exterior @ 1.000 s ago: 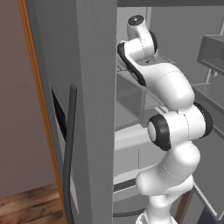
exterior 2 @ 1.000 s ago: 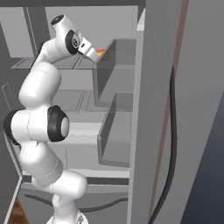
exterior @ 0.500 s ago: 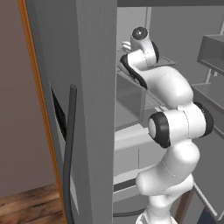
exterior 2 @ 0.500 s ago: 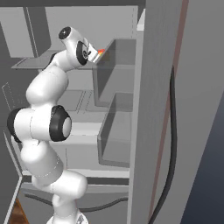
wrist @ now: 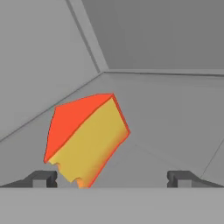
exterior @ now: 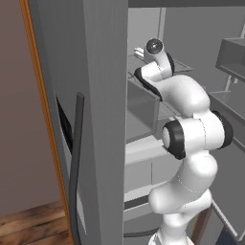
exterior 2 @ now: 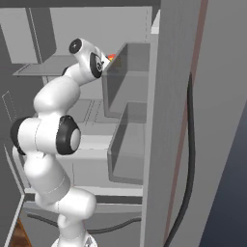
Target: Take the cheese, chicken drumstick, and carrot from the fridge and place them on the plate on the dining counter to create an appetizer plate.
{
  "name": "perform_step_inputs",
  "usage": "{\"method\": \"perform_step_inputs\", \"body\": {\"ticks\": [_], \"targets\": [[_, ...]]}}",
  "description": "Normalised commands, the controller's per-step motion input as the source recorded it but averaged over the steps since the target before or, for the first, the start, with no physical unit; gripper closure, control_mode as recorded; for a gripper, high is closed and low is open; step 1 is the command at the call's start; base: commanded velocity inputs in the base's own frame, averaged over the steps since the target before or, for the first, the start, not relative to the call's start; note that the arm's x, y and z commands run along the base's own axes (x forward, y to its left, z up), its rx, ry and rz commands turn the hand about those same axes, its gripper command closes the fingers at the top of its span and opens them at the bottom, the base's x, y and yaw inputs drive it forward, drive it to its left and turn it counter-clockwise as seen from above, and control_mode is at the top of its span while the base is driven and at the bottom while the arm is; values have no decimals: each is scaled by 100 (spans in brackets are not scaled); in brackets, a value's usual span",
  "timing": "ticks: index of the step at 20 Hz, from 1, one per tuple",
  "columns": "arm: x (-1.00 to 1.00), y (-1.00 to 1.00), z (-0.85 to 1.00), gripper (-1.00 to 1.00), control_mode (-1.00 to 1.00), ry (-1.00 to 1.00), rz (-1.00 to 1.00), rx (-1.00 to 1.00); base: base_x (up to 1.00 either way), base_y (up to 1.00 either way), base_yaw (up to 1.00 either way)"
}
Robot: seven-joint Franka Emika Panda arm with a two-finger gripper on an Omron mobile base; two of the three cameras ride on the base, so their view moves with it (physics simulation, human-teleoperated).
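Note:
The cheese [wrist: 85,138], an orange-yellow wedge with a red rind side, lies on a grey upper shelf of the fridge [exterior: 91,95]. In the hand view it sits just beyond the left fingertip [wrist: 41,178], partly inside the span of my gripper [wrist: 113,178]. The jaws stand open and wide with nothing held. From the right base view a sliver of the cheese [exterior 2: 111,56] peeks past the hand, which reaches into the fridge [exterior 2: 173,120] at upper-shelf height. The chicken drumstick, carrot, plate and dining counter are out of view.
The open fridge door [exterior: 103,143] with its dark handle [exterior: 75,162] stands close on the left. On the right, door bins [exterior 2: 126,144] jut out beside the arm. Grey shelves and drawers [exterior: 143,162] lie below the hand. The fridge's back wall [wrist: 166,35] is just behind the cheese.
The arm has lowered its wrist and swung it a little to the right, levelling the hand toward the cheese. The jaws have stayed open.

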Motion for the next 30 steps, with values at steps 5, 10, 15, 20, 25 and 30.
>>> {"method": "perform_step_inputs", "body": {"ticks": [5, 10, 15, 20, 25, 30], "targets": [[14, 7, 0, -100, -100, 13, 0, -5, 0, 0, 0], [0, 15, 0, -100, -100, 25, 0, -10, 0, 0, 0], [13, 13, -1, -100, -100, 16, 0, -6, 0, 0, 0], [39, 7, -14, -100, -100, 1, 0, 0, 0, 0, 0], [47, 1, -41, -100, -100, -2, 0, 0, 0, 0, 0], [43, 0, -46, -100, -100, -7, 0, 0, 0, 0, 0]]}}
